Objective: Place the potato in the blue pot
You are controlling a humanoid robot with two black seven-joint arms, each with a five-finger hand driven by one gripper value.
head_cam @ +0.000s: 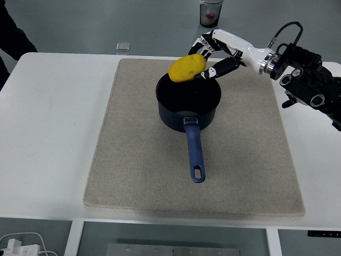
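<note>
One potato (187, 68), one blue pot (188, 100) and one robot hand, the right hand (213, 53), are shown. The yellow potato is held in the air above the far left rim of the pot, gripped between the curled fingers (205, 45) above and the thumb below; the pot's dark interior is seen beneath it with nothing else visible inside. The pot is stood upright near the middle of a single grey mat (133, 160), with its blue handle (195, 151) pointed toward the near edge of the table. The mat is laid on one white table (48, 133), beyond which a grey floor is seen. Past the far edge of the table, a single clear cup (211, 12) with something pink inside is seen on the floor, and one small clear object (123, 48) is seen just beyond the mat's far left corner. A dark sleeve (10, 32) of a person is seen at the upper left. White cabling (21, 242) is visible under the table's near left corner.
</note>
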